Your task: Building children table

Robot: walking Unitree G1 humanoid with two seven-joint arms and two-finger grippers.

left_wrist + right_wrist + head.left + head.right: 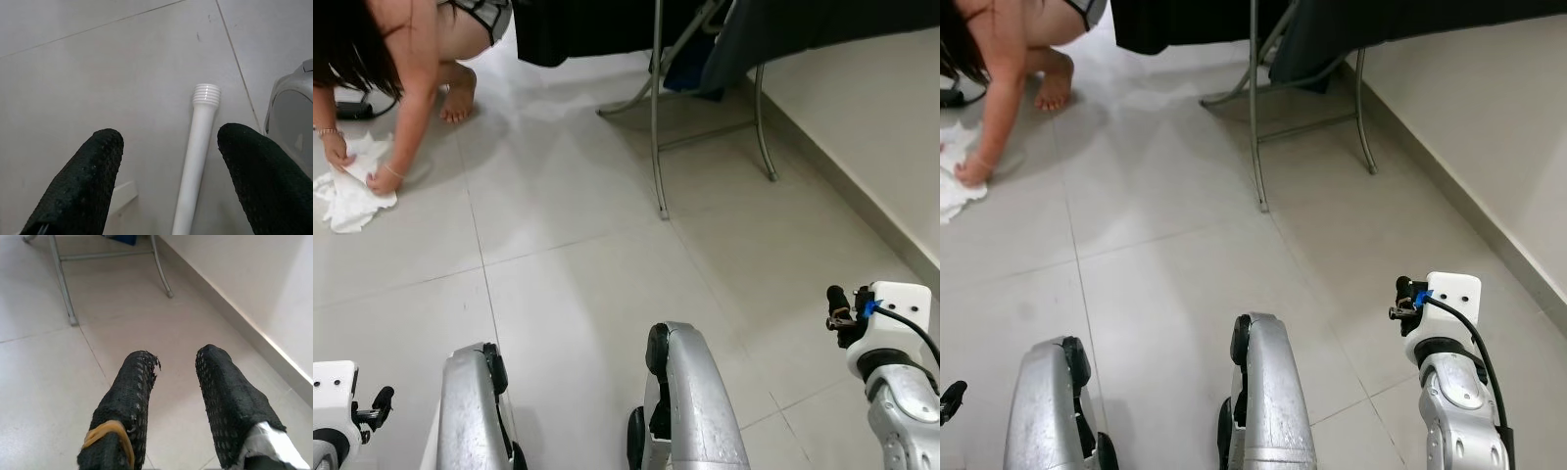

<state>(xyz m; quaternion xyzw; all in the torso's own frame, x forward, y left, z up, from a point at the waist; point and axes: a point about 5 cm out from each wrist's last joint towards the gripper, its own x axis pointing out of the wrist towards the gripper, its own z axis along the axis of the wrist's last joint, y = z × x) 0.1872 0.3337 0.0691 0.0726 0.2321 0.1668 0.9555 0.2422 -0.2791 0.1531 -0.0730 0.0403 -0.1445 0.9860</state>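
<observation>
A white plastic table leg (198,161) with a threaded end lies on the grey tile floor. My left gripper (168,134) hovers over it, open, with the leg showing in the gap between the two black fingers (88,181) and untouched. A small white piece (122,193) lies on the floor beside the leg. My left wrist (337,392) hangs low at my left side. My right gripper (177,355) is open with nothing in it, pointing at bare floor near the wall. Its wrist (886,323) is out at my right.
A person (406,59) crouches at the far left, pressing a white cloth (347,191) on the floor. Metal legs of a stand (658,147) draped in black cloth rise ahead. A wall skirting (862,211) runs along the right. My silver knees (690,401) are below.
</observation>
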